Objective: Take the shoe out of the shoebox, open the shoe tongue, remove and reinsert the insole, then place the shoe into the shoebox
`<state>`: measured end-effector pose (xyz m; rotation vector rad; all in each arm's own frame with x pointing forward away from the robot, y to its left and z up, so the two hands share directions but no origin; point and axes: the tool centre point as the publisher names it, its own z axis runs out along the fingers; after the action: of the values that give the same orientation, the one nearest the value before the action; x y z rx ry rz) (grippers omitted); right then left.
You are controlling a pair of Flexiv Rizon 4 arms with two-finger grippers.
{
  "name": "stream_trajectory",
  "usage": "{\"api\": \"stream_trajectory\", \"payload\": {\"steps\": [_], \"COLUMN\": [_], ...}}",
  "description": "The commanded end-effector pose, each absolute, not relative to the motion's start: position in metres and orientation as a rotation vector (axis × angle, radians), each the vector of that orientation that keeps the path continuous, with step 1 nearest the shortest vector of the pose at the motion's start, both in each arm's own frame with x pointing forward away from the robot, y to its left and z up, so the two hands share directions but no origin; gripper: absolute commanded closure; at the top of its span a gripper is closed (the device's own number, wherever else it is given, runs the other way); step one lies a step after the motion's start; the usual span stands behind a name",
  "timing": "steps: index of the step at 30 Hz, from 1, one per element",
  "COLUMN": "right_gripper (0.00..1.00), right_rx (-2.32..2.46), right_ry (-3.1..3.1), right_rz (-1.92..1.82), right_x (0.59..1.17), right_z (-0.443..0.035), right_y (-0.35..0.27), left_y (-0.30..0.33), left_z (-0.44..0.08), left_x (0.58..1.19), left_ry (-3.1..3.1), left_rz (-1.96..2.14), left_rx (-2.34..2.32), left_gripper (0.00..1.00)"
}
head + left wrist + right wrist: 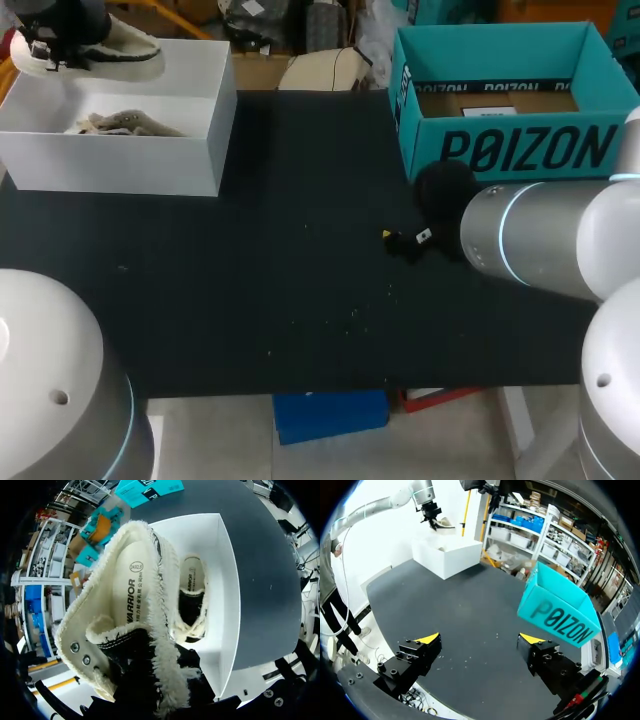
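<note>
Now one fleecy shoe [125, 123] inside white shoebox [150, 165], its twin [112, 45] above.

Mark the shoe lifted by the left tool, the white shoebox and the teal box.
held shoe [126, 582]: left wrist view, on its cream insole.
white shoebox [110, 160]: head view, on its front wall.
teal box [520, 150]: head view, on its printed front wall.

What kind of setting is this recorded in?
Likely a robot lab workbench: a black-topped table bearing a white open shoebox and a teal cardboard box, with the left claw holding a cream fleece-lined shoe above the shoebox.
</note>
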<state>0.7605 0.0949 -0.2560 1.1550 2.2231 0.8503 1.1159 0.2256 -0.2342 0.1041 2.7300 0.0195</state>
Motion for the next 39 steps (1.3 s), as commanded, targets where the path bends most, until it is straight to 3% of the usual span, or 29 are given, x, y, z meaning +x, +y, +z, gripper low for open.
{"api": "stream_trajectory", "payload": {"steps": [1,39], "right_gripper": [0.0,0.0], "right_rx": [1.156,1.156], "right_ry": [2.222,2.222], "right_rz": [0.852,0.852], "right_x": [0.76,0.76], "right_z": [-0.257,-0.257], "right_y": [0.095,0.095], "left_y": [0.222,0.2], "left_z": [-0.248,-0.361], "left_x": [1.132,1.193], "left_ry": [2.719,2.78], "left_rz": [0.038,0.092], "left_rx": [0.072,0.047], "left_gripper": [1.0,1.0]}}
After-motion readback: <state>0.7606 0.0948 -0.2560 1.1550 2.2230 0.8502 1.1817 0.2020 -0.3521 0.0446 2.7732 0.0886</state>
